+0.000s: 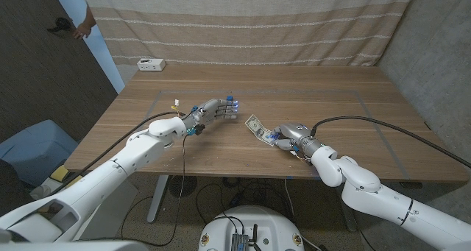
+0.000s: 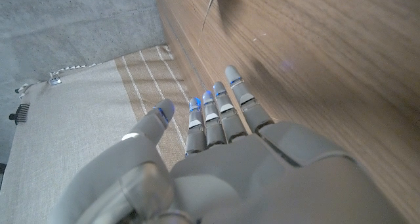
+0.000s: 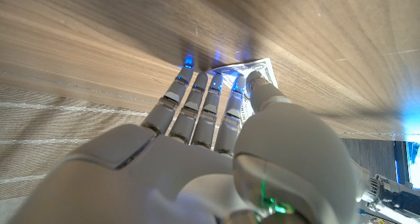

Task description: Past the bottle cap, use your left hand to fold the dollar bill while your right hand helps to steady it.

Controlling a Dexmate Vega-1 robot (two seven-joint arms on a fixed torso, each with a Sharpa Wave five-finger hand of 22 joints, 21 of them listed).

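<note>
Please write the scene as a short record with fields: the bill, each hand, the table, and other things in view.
bill: dollar bill is held up off the table, near the middle
right hand: right hand has its fingertips on the bill's near end
left hand: left hand is left of the bill, fingers out straight, holding nothing, apart from the bill
table: wooden table
other: small white box at the far left corner
bottle cap: cannot make one out

Head view high, overlooking table [image 1: 221,144]; wrist views close, skimming same tabletop.
</note>
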